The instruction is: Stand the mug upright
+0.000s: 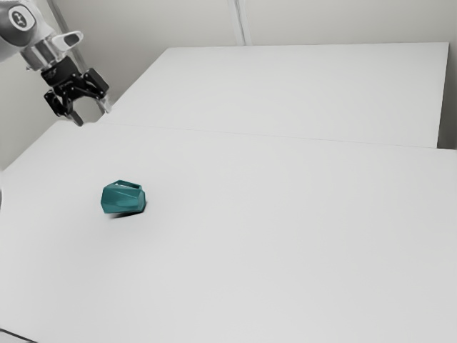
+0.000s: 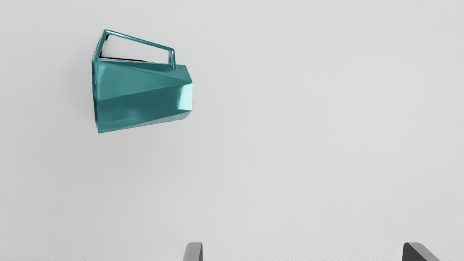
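Clock = ext. view's face, 12 at its upper edge. Gripper (image 1: 92, 115) up at approx. 10 o'clock, fingers (image 2: 194, 252) well apart, nothing btwn them; in the wrist view only their tips show, rest cut off. Ht. above the table (image 1: 285, 243) hard to judge. Arm (image 1: 41, 51) comes in from approx. 10, its upper part cropped by the ext. view's left edge.

Teal mug (image 1: 123, 199) on its side on the table, betw. 8 & 9 o'clock; seen from the gripper, it's at 5-ish, apart from it. Not upright. Faceted body, one end wider; can't see into the mouth, so can't say for sure which end it is. Underside hidden, w/ a dark shadow (image 1: 128, 214) at the mug's 6. Handle (image 2: 139, 39) on the mug's 12 side in the ext. view, small & hard to make out there; its open loop is clear in the wrist view.

Faint seam past the table; white surface (image 1: 307, 89) beyond, at 12 to 1, can't tell if it's a 2nd table. Dark line (image 1: 18, 336) at 7 to 8, cut off by the corner, unclear what.
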